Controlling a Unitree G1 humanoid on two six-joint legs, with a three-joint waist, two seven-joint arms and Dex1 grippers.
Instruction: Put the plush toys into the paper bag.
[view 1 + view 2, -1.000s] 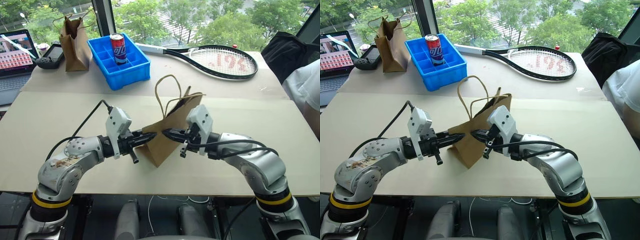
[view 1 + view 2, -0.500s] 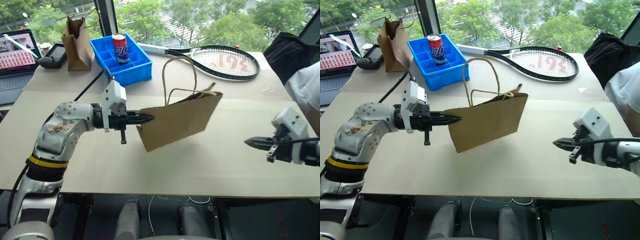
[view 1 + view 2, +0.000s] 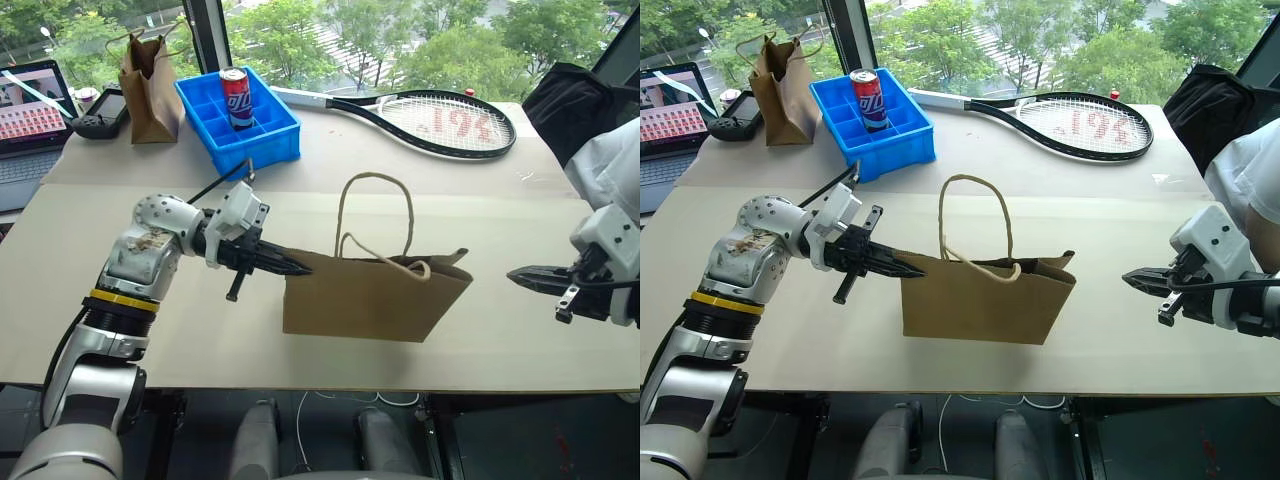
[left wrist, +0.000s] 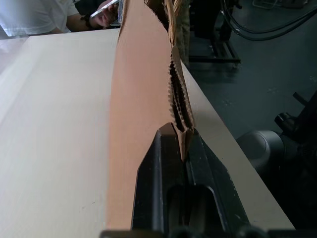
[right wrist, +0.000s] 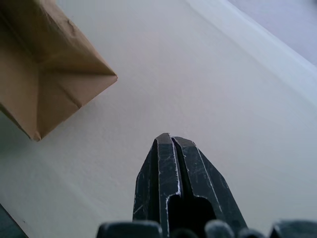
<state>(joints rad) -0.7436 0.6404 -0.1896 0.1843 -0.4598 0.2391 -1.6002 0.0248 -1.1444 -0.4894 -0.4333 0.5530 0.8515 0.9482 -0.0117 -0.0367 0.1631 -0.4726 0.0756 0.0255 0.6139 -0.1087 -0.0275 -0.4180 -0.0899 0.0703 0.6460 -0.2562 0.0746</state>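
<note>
Eye views: paper bag (image 3: pixel 375 297) is hanging upright above the counter (image 3: pixel 300 200), handles looping up. Left gripper (image 3: pixel 295 267) is pinching the bag's rim edge. Right gripper (image 3: pixel 522 277) is hanging well right of the bag, jaws pressed together.

Left wrist view: jaws are clamping the serrated rim.

Right wrist view: bag's bottom corner is hanging apart from the closed jaws.

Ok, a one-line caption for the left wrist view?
Left gripper shut on the paper bag's serrated top edge, above the table.
</note>
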